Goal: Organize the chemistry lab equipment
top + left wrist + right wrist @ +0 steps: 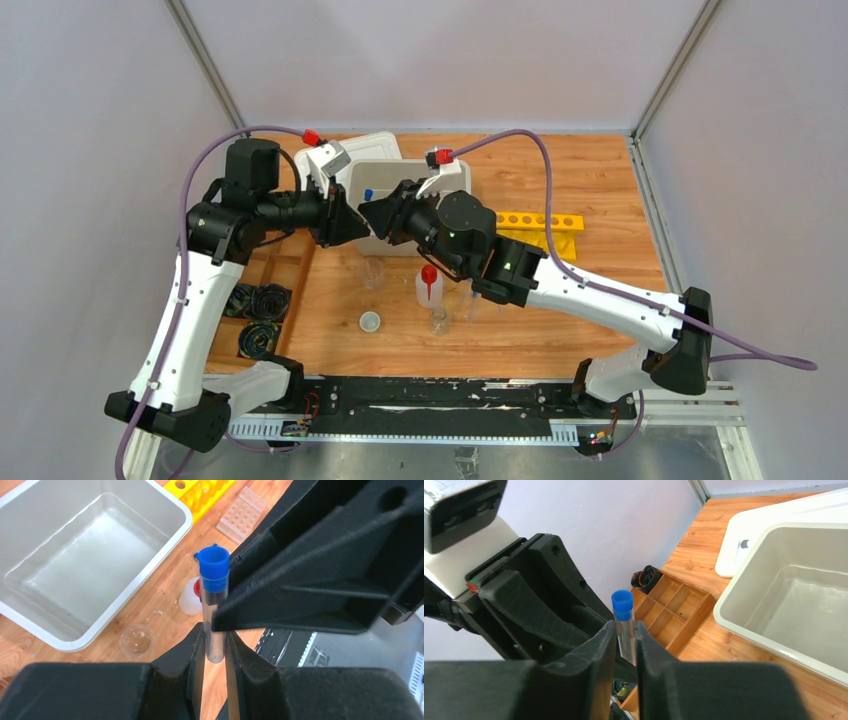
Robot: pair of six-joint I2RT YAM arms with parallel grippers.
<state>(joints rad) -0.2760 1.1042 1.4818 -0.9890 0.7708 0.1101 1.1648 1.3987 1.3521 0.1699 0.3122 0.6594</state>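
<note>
A clear test tube with a blue cap (214, 569) hangs in the air between both grippers, which meet tip to tip over the white bin's left edge. My right gripper (626, 640) is shut on the tube's (624, 625) middle, below the cap. My left gripper (214, 650) has its jaws pressed against the tube's rounded bottom end. From above, only the blue cap (367, 194) shows between the left gripper (352, 218) and the right gripper (372, 215). On the table stand a white squeeze bottle with a red nozzle (428, 285), a tiny white cup (370, 321) and clear beakers (373, 270).
The white bin (400, 170) sits at the back with its lid (744, 540) beside it. A yellow tube rack (540, 222) and a clear well plate (241, 515) lie to the right. A wooden divided tray (280, 265) with black cable coils (258, 300) is on the left.
</note>
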